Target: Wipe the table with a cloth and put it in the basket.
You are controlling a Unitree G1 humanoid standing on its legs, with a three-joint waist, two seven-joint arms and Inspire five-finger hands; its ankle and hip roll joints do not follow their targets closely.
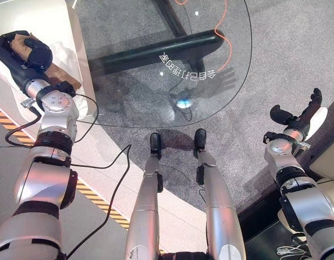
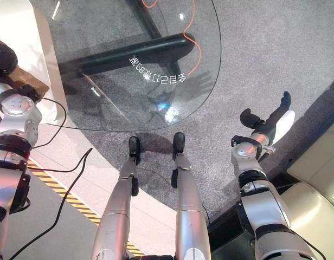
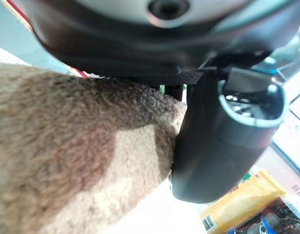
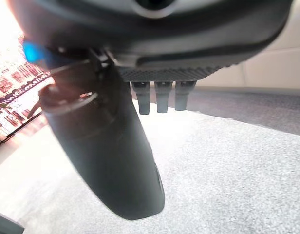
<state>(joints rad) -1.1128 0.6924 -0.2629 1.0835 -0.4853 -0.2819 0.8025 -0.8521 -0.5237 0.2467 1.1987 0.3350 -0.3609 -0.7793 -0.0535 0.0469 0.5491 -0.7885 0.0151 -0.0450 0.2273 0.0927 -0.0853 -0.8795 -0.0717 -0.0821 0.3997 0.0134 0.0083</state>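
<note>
A brown fuzzy cloth (image 1: 59, 73) is held in my left hand (image 1: 27, 52), at the far left beside the glass table (image 1: 210, 76). The dark fingers curl round it and a corner of cloth sticks out toward the wrist. Hand and cloth hover over a white basket (image 1: 45, 19) with smooth walls. In the left wrist view the cloth (image 3: 67, 161) lies against the palm, with the thumb (image 3: 223, 141) beside it. My right hand (image 1: 298, 116) hangs over the grey carpet at the right, its fingers (image 4: 162, 97) straight, its thumb (image 4: 106, 161) spread, and nothing in it.
The round glass table shows a black bar base (image 1: 156, 51) beneath it, and an orange cable (image 1: 227, 38) runs under its far side. Yellow-black tape (image 1: 96, 197) crosses the floor at the lower left. A cream sofa (image 2: 319, 162) stands at the right.
</note>
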